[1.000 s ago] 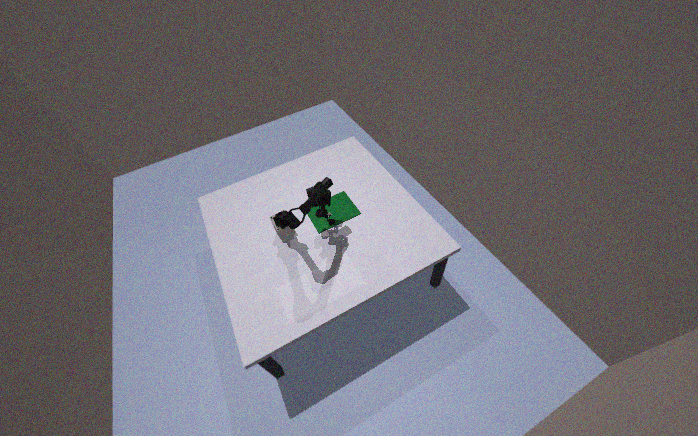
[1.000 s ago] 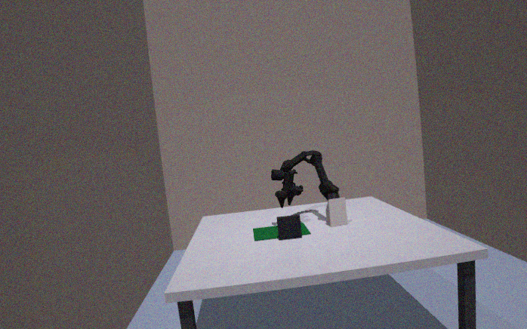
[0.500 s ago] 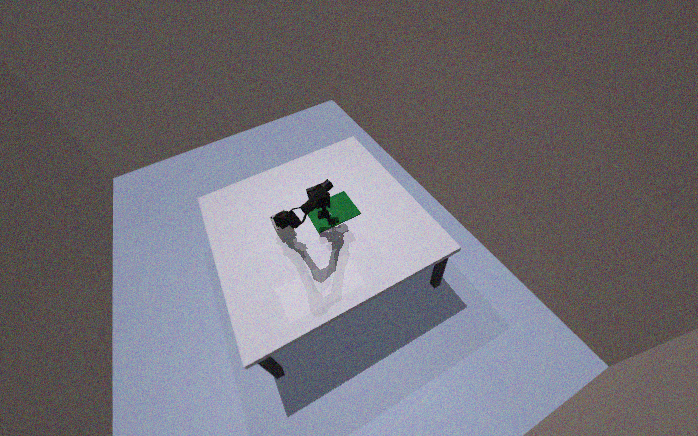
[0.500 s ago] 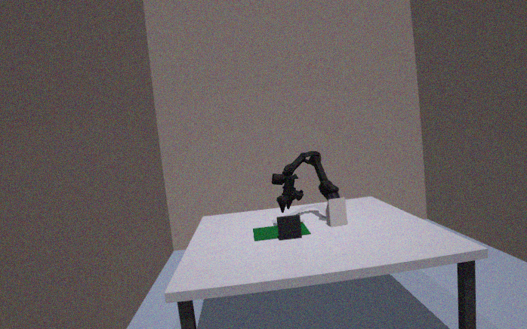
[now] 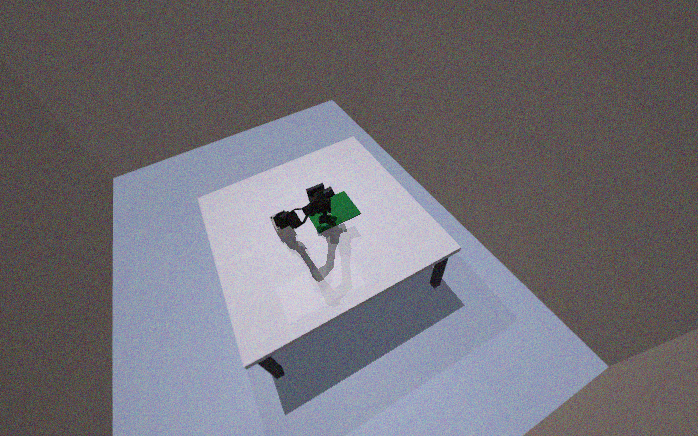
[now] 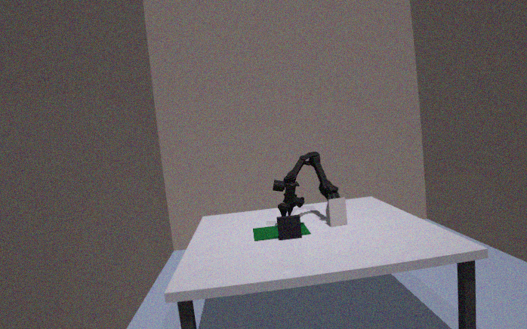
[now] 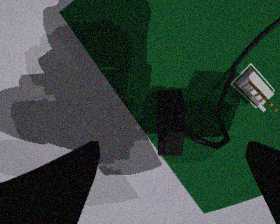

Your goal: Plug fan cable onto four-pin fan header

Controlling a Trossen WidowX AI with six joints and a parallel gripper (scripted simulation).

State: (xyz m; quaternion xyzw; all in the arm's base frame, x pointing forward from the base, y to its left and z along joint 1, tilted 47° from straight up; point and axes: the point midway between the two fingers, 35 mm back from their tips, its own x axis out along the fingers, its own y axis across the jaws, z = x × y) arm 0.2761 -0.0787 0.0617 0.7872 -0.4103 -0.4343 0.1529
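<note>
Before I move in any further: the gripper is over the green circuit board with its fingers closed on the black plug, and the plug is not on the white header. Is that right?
Not quite: the gripper is open with nothing between its fingers, as the wrist view shows. The rest stands: it is over the green circuit board, and the black plug is off the white header.

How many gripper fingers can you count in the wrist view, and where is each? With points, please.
2: one black finger (image 7: 66,175) at lower left, the other finger (image 7: 273,172) at lower right.

Black plug (image 7: 170,122) (cable (image 7: 250,52) attached) near the white header (image 7: 254,87), unmated.
</note>
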